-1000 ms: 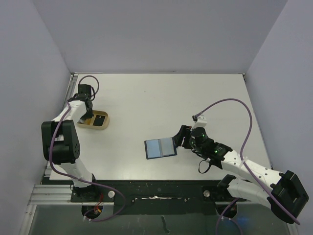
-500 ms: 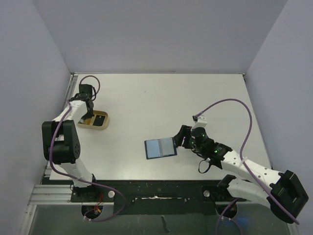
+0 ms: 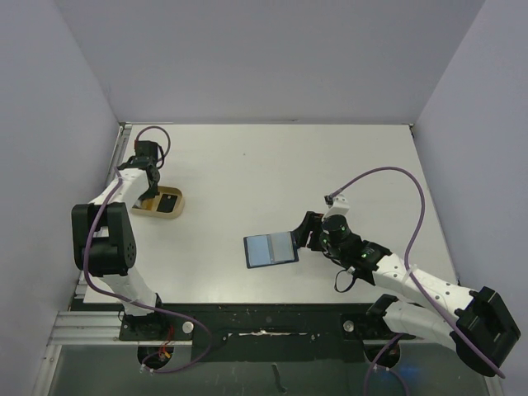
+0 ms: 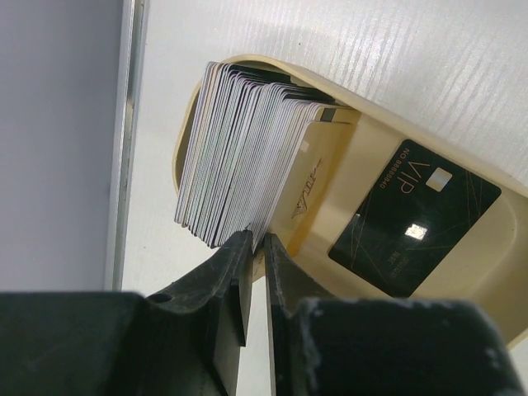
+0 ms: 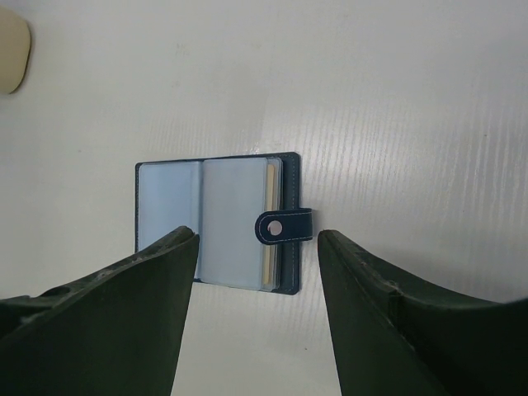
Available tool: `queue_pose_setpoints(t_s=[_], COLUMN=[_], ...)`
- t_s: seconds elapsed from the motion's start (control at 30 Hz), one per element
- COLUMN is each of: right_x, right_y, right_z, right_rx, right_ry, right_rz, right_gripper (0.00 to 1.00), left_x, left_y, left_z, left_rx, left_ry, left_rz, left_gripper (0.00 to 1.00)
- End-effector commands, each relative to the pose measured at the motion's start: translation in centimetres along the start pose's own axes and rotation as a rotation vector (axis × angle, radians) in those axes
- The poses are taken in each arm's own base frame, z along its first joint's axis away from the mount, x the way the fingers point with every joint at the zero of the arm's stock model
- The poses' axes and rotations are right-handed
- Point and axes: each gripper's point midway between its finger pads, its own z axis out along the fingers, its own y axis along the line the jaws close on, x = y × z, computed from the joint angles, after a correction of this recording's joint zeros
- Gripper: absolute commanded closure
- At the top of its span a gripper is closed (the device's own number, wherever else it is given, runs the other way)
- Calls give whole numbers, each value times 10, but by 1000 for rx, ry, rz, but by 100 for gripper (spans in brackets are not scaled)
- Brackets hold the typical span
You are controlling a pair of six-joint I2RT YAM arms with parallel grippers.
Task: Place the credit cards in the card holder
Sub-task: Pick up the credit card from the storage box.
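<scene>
A stack of credit cards (image 4: 239,148) stands on edge in a beige tray (image 4: 495,289), with a tan one (image 4: 309,177) at its front. A black VIP card (image 4: 412,219) lies flat in the tray beside the stack. My left gripper (image 4: 256,241) is shut on the near edge of a card at the front of the stack. In the top view it (image 3: 147,188) is at the tray (image 3: 175,213). The navy card holder (image 5: 219,223) lies open on the table, light blue sleeves up and snap tab (image 5: 283,227) to the right. My right gripper (image 5: 257,239) hovers open over it, empty.
The tray sits at the far left, close to the table's metal left edge (image 4: 124,140). The card holder (image 3: 271,249) lies near the middle front of the white table. Purple cables loop over both arms.
My left gripper has stayed at the tray. The right arm and the card holder have not moved.
</scene>
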Motion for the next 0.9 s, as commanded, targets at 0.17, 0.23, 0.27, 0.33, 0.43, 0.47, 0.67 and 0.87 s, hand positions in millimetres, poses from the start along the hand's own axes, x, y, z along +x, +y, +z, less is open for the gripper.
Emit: queue_pose_setpoints(t_s=[0.17,0.23,0.27,0.33,0.43,0.47,0.67,0.87], right_x=[-10,-10,-11,-11,-11,-11,-14,-14], right_y=[6,7,7,7,7,7,8,8], right_z=[3,3,3,3,3,3,2,2], right_rx=[-26,-29,-28,-27,-27,-28,-30,-32], right_ry=[-39,-40,-39,-41,-41,-41,-48,-46], right_rz=[4,2,3,1,-1,-1,-2,-3], right_gripper=[39,39,39,39,39,39,39,39], left_x=[-27,-27,-26,-26,-24,-24,-21,-19], left_y=[13,13,13,12,11,10,5,0], left_z=[-15,-14,-14,-13,-11,-11,-5,-2], left_rx=[-35,-37,-37,-37,-35,-32,-18,-5], left_ry=[-76,-75,-74,-72,-66,-64,-47,-40], left_rz=[-25,-24,-24,-23,-17,-15,-3,11], left_gripper=[89,88,88,85,79,78,68,61])
